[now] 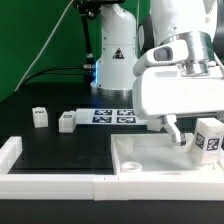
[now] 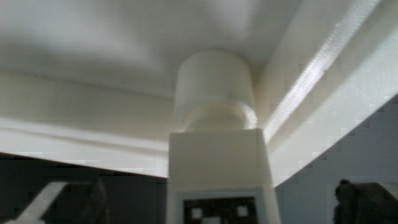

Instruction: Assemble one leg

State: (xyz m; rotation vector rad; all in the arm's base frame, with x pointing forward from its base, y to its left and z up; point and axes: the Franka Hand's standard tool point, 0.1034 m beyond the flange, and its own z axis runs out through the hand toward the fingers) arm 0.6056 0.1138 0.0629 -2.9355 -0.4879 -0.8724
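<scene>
Far left on the black worktop (image 1: pixel 60 145), one loose leg (image 1: pixel 39 117) and a second loose leg (image 1: pixel 67 121) sat close but apart, with the marker board (image 1: pixel 112 116) just to their right. Over at near right lay the large white part (image 1: pixel 150 160), and the end effector (image 1: pixel 175 133) hung low above it. From the wrist, the leg (image 2: pixel 222 165) ran up the middle, round peg toward the part's wall, dark fingers (image 2: pixel 54 203) spread either side with gaps showing, nothing clamped. At the right edge stood a tagged leg (image 1: pixel 210 138); whether it was the same one, I couldn't tell.
</scene>
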